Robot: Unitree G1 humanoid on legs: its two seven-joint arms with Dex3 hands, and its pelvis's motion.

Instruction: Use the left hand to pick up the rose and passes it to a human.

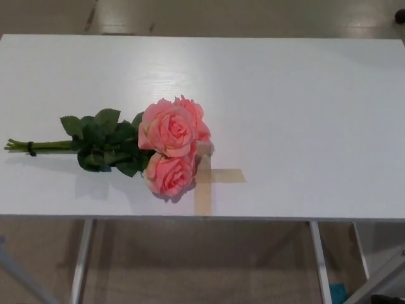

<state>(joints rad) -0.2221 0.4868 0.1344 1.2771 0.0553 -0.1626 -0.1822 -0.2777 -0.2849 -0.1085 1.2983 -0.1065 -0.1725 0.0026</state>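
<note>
A bunch of pink roses lies flat on the white table, left of centre. The blooms point right and partly cover a tan tape cross. Green leaves sit in the middle of the bunch. The tied stems reach toward the table's left edge. My left hand does not show. A dark sliver at the bottom right corner is the top of my right hand, well below the table's front edge and far from the roses.
The table's front edge runs across the lower part of the picture, with white legs and floor beneath it. A small dark object sits on the floor beyond the far right corner. No person shows.
</note>
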